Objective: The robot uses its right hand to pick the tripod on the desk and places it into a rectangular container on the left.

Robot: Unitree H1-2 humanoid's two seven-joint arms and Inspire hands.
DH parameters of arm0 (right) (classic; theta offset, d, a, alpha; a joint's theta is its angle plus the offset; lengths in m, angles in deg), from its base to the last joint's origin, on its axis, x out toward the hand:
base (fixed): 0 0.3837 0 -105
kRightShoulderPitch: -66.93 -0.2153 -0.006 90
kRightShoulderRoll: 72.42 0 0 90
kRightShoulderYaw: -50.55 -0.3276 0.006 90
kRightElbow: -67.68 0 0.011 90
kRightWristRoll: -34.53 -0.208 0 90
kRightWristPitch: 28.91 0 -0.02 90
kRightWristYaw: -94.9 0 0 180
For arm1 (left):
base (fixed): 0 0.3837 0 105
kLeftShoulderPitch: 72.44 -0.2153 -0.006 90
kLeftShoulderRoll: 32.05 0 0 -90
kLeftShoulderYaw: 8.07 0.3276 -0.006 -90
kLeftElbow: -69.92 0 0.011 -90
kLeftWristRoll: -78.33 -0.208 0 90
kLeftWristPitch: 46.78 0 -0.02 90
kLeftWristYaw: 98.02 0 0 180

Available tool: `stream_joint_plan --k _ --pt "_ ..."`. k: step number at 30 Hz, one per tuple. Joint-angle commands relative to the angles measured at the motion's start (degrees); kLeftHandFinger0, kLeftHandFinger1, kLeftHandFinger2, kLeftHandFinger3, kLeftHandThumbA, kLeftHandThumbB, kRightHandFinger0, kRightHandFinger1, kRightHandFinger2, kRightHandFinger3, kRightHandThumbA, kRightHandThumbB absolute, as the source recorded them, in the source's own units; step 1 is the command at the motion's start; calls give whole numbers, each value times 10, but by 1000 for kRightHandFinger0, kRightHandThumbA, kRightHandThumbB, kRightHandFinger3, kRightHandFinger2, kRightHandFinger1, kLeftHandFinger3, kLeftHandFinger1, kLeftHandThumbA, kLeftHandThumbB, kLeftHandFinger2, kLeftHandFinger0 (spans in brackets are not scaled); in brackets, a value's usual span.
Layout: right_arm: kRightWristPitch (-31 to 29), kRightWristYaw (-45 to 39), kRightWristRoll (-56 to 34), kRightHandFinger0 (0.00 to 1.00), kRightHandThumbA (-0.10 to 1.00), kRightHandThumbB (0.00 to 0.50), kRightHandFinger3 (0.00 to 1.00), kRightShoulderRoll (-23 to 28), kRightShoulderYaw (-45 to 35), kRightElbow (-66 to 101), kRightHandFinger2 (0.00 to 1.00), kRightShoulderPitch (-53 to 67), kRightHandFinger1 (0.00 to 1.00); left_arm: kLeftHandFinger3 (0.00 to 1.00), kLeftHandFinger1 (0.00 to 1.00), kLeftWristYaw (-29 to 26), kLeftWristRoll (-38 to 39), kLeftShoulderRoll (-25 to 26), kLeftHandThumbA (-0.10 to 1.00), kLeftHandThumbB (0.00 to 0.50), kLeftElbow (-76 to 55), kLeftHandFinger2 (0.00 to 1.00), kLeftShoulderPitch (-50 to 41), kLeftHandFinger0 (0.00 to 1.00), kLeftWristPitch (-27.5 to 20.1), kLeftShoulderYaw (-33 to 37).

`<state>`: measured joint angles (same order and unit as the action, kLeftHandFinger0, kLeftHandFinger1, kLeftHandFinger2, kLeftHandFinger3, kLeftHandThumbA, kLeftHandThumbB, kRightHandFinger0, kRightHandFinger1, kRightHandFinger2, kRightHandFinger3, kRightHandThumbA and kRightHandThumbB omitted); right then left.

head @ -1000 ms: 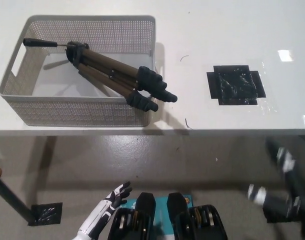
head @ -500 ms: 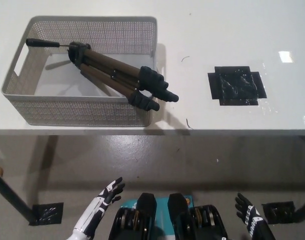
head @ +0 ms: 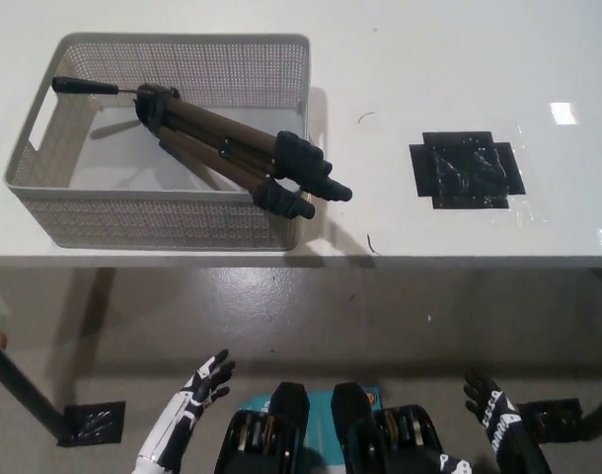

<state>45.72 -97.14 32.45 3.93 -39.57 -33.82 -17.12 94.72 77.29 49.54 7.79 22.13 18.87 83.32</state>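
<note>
The folded tripod (head: 222, 148) lies slanted in the white mesh container (head: 183, 223) at the desk's left, its head and handle inside and its black feet poking out over the right rim. Below the desk's front edge, at the bottom right, my black right hand (head: 493, 413) hangs open with nothing in it. My white left hand (head: 197, 387) rests open at the bottom left, also below the desk.
A patch of black tape (head: 466, 169) marks the white desk (head: 419, 59) to the right of the container. A desk leg foot (head: 89, 423) stands on the floor at the lower left.
My right arm has dropped from beside the desk edge to the bottom right. The left hand has slid slightly left. The tripod stays put in the container.
</note>
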Motion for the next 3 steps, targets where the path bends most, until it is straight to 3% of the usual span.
stream_joint_plan --k 1,3 --pt "-32 -8 -18 1000 1000 488 1000 4 8 1 1000 -15 1000 1000 1000 -13 18 1 1000 500 -9 1000 9 1000 -26 -12" --pt "-30 -6 -15 1000 1000 486 1000 4 10 -2 1000 -19 1000 1000 1000 -13 19 2 1000 500 -9 1000 10 1000 -26 -15"
